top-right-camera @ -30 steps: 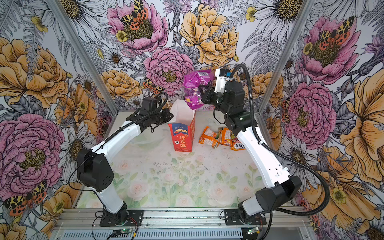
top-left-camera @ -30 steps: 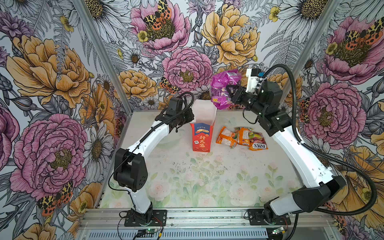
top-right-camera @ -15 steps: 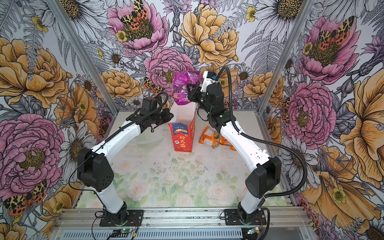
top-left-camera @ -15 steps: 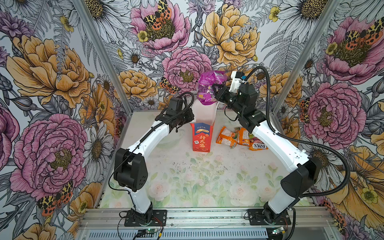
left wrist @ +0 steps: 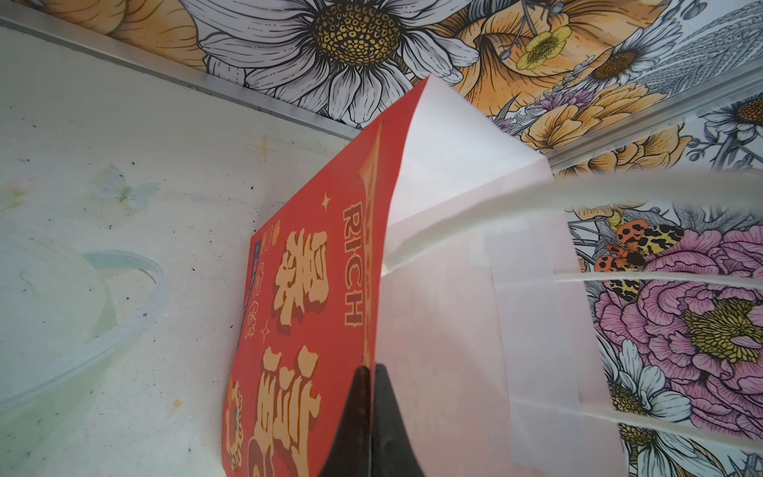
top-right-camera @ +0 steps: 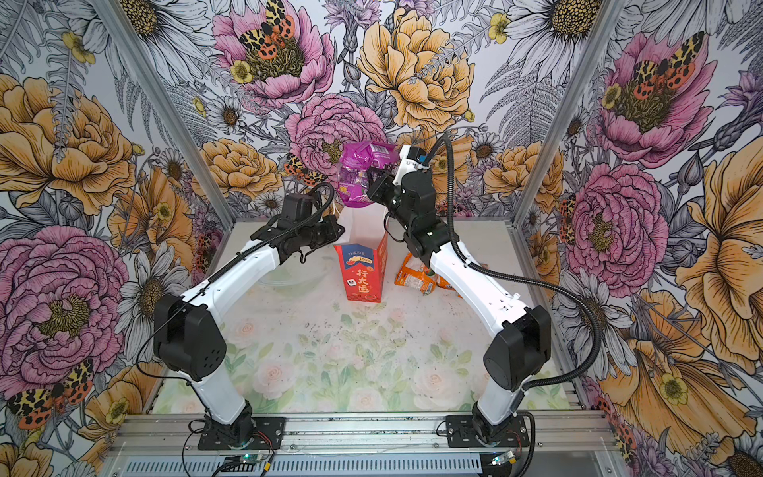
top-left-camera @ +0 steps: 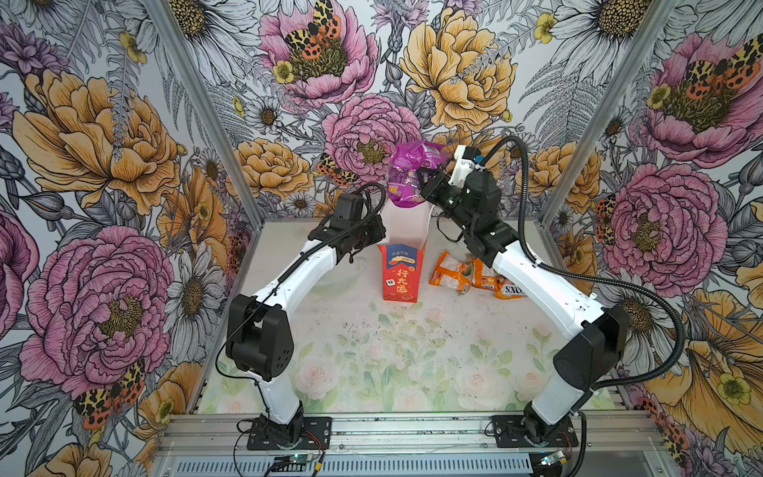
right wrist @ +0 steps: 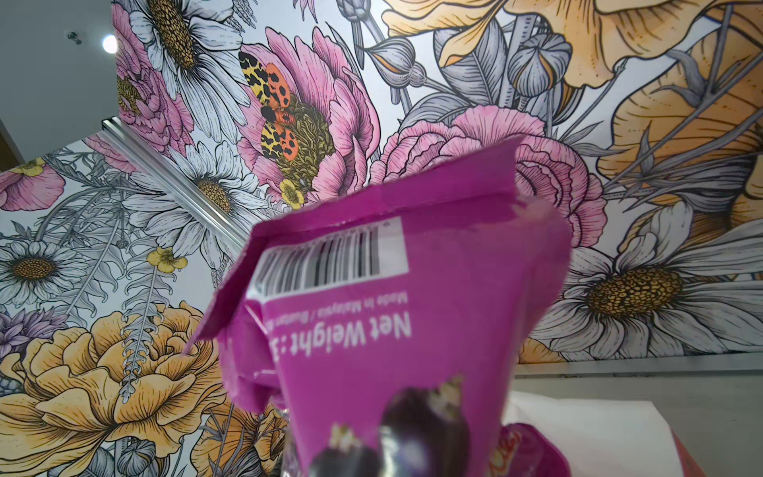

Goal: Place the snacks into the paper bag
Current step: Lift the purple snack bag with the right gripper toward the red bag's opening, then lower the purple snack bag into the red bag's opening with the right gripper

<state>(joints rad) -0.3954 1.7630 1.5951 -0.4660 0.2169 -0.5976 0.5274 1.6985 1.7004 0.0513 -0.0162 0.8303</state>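
Note:
The red paper bag (top-left-camera: pixel 399 274) (top-right-camera: pixel 363 276) stands upright at the back middle of the table, its white mouth open. My left gripper (top-left-camera: pixel 382 236) (top-right-camera: pixel 339 228) (left wrist: pixel 370 373) is shut on the bag's left wall at the rim. My right gripper (top-left-camera: pixel 422 181) (top-right-camera: pixel 373 178) is shut on a magenta snack packet (top-left-camera: pixel 406 175) (top-right-camera: pixel 360 175) (right wrist: pixel 413 309) and holds it in the air just over the bag's mouth. In the right wrist view the packet covers the fingertips. Orange-and-white snacks (top-left-camera: pixel 451 274) (top-right-camera: pixel 414 277) lie on the table right of the bag, partly under the right arm.
A pale green round shape is printed on the table top left of the bag, under the left forearm. The bag's white cord handles (left wrist: pixel 644 190) stick out at its rim. Flowered walls with metal corner posts (top-left-camera: pixel 572 136) close in the back and sides.
My right gripper has carried the magenta packet leftward, from above the orange packets to over the bag's mouth. The left gripper and the bag have stayed put.

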